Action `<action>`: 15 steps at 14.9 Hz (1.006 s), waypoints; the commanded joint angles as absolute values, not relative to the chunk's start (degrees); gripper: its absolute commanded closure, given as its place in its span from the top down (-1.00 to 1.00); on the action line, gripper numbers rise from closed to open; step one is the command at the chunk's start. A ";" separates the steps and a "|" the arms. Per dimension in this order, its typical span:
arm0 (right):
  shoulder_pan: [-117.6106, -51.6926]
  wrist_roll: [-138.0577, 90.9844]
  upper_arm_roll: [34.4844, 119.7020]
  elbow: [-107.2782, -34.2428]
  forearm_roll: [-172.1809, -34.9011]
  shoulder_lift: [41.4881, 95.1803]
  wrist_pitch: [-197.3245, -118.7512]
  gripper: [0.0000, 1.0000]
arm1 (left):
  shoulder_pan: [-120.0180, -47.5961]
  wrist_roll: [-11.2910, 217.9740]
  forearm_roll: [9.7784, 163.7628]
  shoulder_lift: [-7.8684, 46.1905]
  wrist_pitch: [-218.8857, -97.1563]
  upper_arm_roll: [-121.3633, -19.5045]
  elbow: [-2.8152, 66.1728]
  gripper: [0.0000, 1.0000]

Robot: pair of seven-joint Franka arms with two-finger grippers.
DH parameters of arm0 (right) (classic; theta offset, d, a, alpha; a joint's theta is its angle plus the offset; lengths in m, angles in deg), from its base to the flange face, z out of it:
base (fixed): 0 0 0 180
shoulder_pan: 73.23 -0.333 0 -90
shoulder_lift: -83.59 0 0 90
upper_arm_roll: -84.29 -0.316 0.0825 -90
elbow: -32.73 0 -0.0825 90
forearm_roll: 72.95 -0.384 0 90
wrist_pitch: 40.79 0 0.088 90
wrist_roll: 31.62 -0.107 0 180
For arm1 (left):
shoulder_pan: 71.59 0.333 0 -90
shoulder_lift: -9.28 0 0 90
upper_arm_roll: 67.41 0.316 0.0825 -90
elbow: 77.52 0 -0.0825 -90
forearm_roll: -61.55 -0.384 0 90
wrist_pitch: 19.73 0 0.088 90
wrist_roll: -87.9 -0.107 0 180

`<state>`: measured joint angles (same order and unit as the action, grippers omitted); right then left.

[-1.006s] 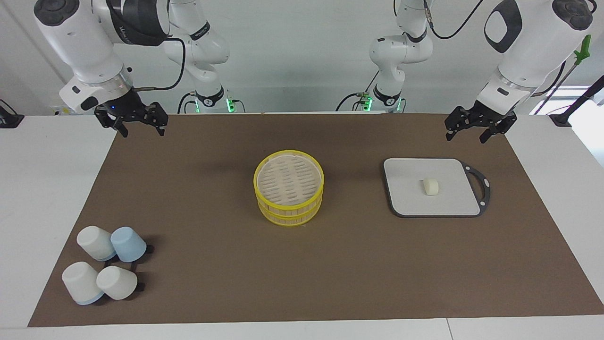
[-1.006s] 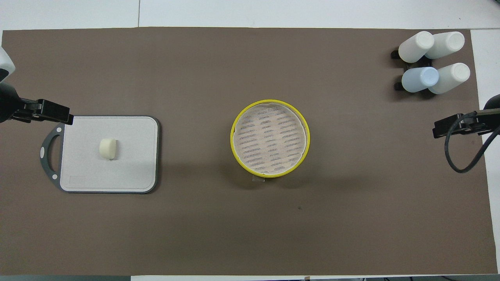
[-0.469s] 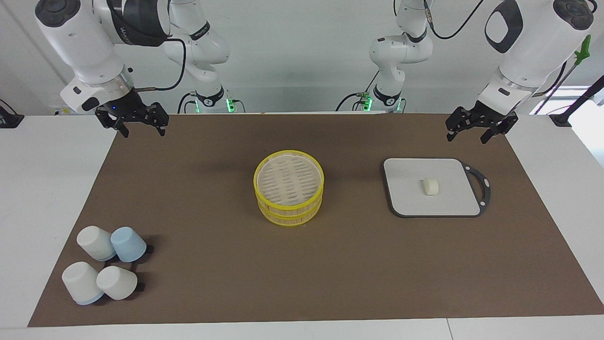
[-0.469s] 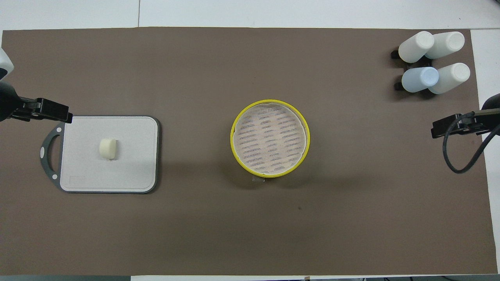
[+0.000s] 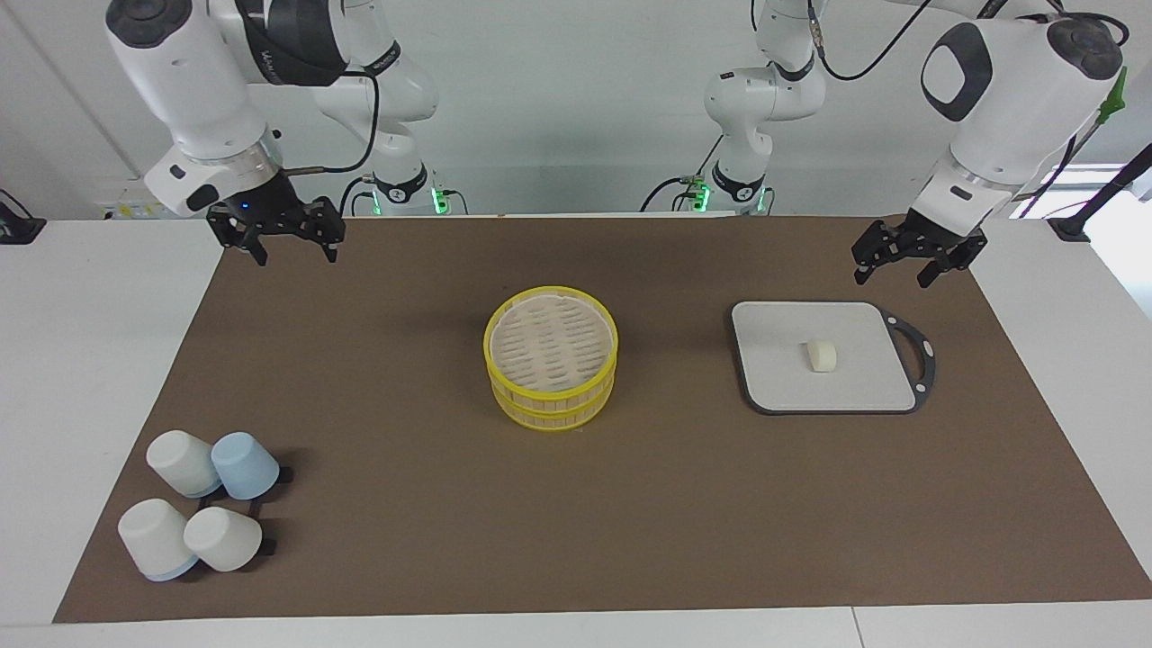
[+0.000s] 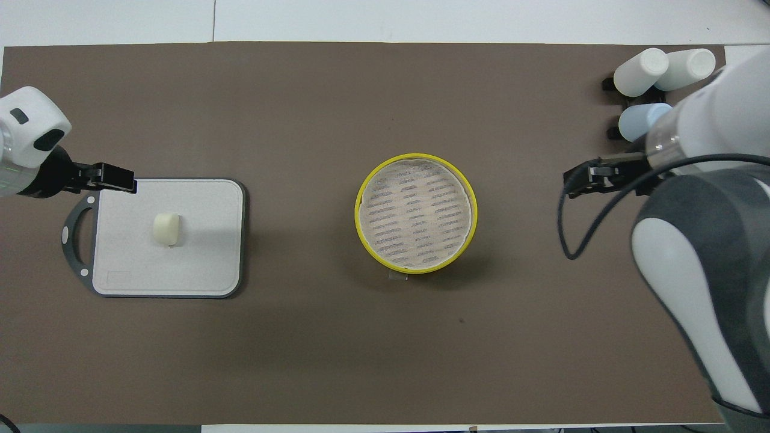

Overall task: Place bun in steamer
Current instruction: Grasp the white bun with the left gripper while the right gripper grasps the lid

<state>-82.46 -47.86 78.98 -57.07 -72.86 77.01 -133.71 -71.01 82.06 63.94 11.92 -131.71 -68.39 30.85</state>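
Steamer (image 5: 551, 358): bright yellow rims, tan slatted lid with dashed pattern. Bun (image 5: 821, 355) pale cream. Board (image 5: 823, 357) under left pincer (image 5: 894, 265): light grey, dark grey border and handle. Cups (image 5: 200, 508): three white, one pale blue. Mat (image 5: 405, 504) brown, desk (image 5: 81, 360) white. Both pincers black, arms white.

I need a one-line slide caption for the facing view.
Small cream bun on grey rectangular board; lidded yellow-rimmed bamboo steamer mid-table; both grippers raised, open.
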 commanded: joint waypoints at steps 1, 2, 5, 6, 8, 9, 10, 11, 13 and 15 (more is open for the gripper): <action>-91.13 -61.37 79.11 -45.24 -73.48 64.98 -132.28 1.00 | -69.84 82.19 61.90 10.42 -139.93 -68.46 38.57 1.00; -93.85 -66.73 79.11 -43.84 -74.00 62.87 -133.76 1.00 | -70.01 82.19 61.72 11.03 -142.57 -68.55 40.15 1.00; -101.24 -76.60 79.46 -40.23 -74.53 57.33 -136.24 1.00 | -70.36 82.19 61.72 11.99 -146.45 -68.55 43.77 1.00; -103.61 -79.41 79.72 -38.66 -74.01 55.13 -136.68 1.00 | -70.27 82.19 61.72 13.31 -147.33 -68.55 43.94 1.00; -107.14 -84.16 79.81 -37.41 -72.87 52.22 -139.12 1.00 | -70.36 82.19 61.72 14.37 -149.88 -68.55 44.64 1.00; -108.37 -85.66 79.72 -37.58 -71.99 51.69 -140.88 1.00 | -70.27 82.10 61.63 14.64 -150.41 -68.55 45.08 1.00; -109.34 -86.98 79.72 -37.58 -71.29 50.99 -141.94 1.00 | -69.92 82.10 61.63 14.81 -151.38 -68.55 45.87 1.00; -109.61 -87.17 79.72 -37.58 -71.02 50.20 -142.39 1.00 | -69.92 81.66 61.63 15.07 -153.04 -68.55 46.92 1.00; -109.35 -84.99 79.37 -38.02 -67.26 49.93 -145.54 1.00 | -70.45 81.75 61.63 16.30 -155.16 -68.55 48.34 0.89; -109.00 -79.46 79.37 -38.46 -67.41 49.93 -146.96 1.00 | -70.45 81.75 61.63 17.79 -155.25 -68.55 48.34 0.89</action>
<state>-109.84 -83.88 79.54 -39.78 -68.40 50.62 -145.99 -70.45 81.90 62.83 16.86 -153.19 -68.57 47.24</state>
